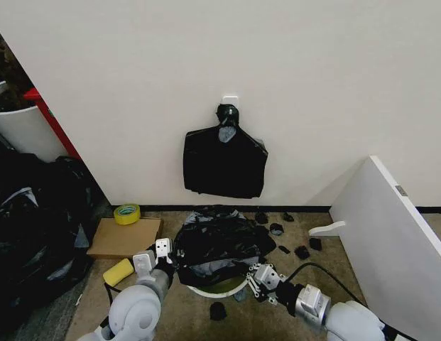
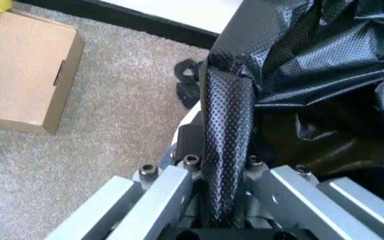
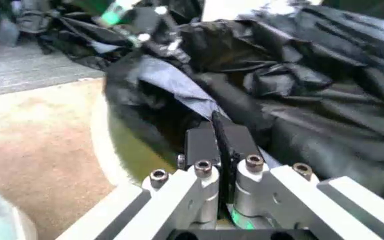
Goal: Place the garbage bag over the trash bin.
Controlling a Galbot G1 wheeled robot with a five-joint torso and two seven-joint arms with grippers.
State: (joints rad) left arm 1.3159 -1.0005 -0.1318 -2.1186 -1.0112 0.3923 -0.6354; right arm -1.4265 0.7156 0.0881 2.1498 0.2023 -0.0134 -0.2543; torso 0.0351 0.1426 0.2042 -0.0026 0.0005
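The garbage bag [image 1: 219,241] covered nearly all of the trash bin [image 1: 214,290], leaving only a curved strip of the bin's white rim showing below the bag. Inside the bin, past that rim, an olive-green surface showed. In the left wrist view the bag's bunched edge [image 2: 227,145] ran down between the left gripper's [image 2: 222,165] jaws and hid their inner faces. Beside the bin, the cardboard box [image 2: 22,75] was cut off by the picture's edge.
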